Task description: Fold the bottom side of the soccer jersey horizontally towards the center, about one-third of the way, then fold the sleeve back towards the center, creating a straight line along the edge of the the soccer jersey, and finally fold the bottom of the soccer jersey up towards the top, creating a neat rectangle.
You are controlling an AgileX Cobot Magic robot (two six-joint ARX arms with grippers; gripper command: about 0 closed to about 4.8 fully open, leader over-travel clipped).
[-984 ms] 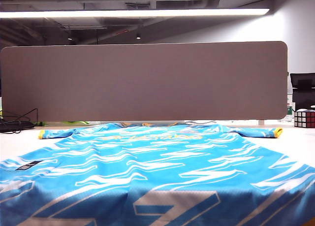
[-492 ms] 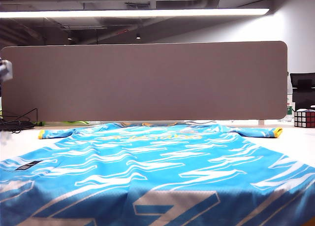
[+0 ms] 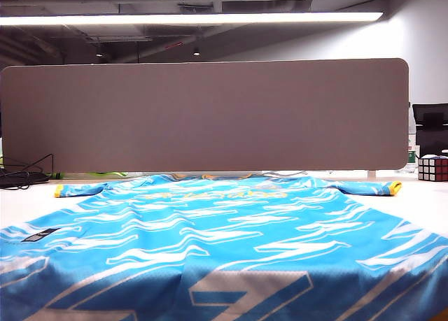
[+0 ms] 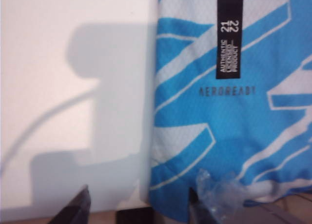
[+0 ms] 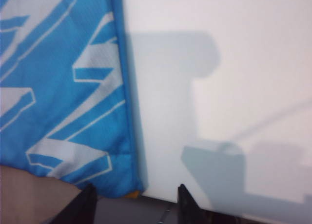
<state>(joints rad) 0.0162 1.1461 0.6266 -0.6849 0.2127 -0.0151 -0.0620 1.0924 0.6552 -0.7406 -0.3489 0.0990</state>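
The soccer jersey [image 3: 224,244] lies spread flat on the white table [image 3: 21,205], sky-blue with white wavy streaks, its yellow-cuffed sleeves stretched out to either side in front of a grey partition panel [image 3: 203,115]. A Rubik's cube [image 3: 432,168] sits on the table off to the right, well apart from the cloth. Neither arm shows in the exterior view.

From the left wrist view, the left gripper [image 4: 139,204] hangs over the jersey's edge [image 4: 156,112] near a black label strip [image 4: 229,33] — one finger [image 4: 78,207] over bare table, the other over the blue fabric. Its jaws stand apart and nothing is between them. Something clear and crinkly sits beside the far finger; it looks like plastic wrap, though I can't be sure.

From the right wrist view, the right gripper [image 5: 136,202] hovers over the jersey's corner [image 5: 129,185] — jaws parted and empty, one finger [image 5: 83,204] by the fabric and the other over the table.
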